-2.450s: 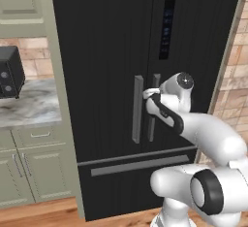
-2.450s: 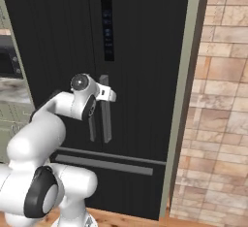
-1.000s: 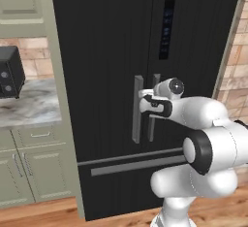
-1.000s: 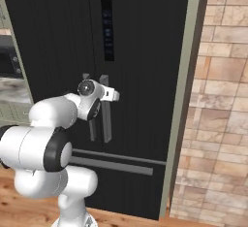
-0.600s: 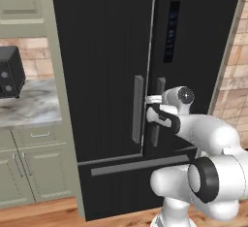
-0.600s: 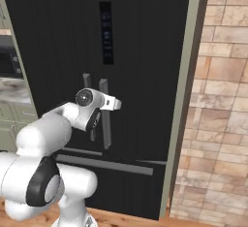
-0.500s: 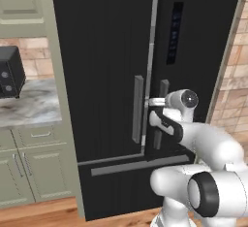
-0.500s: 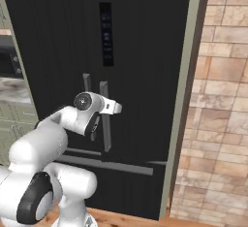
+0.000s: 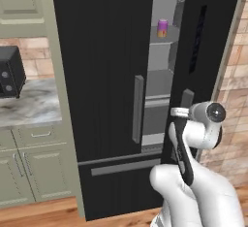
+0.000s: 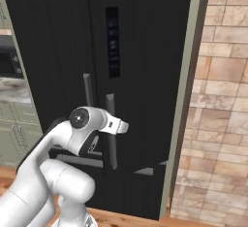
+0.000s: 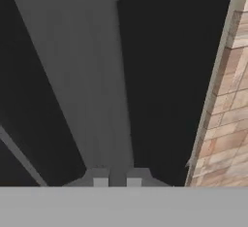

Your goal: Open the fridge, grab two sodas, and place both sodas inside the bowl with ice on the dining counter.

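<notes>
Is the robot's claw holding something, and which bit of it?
Yes. The claw is shut on the right fridge door's grey handle, partway along its length.

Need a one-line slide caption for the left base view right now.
Gripper shut on the tall black fridge's right grey handle, door ajar, purple-orange soda can visible.

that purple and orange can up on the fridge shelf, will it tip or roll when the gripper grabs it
The purple-to-orange can stands upright on a flat grey shelf, so it looks stable until nudged. It is small and narrow, so a sideways bump would probably topple it, and its round body would then likely roll. It looks rigid.
</notes>
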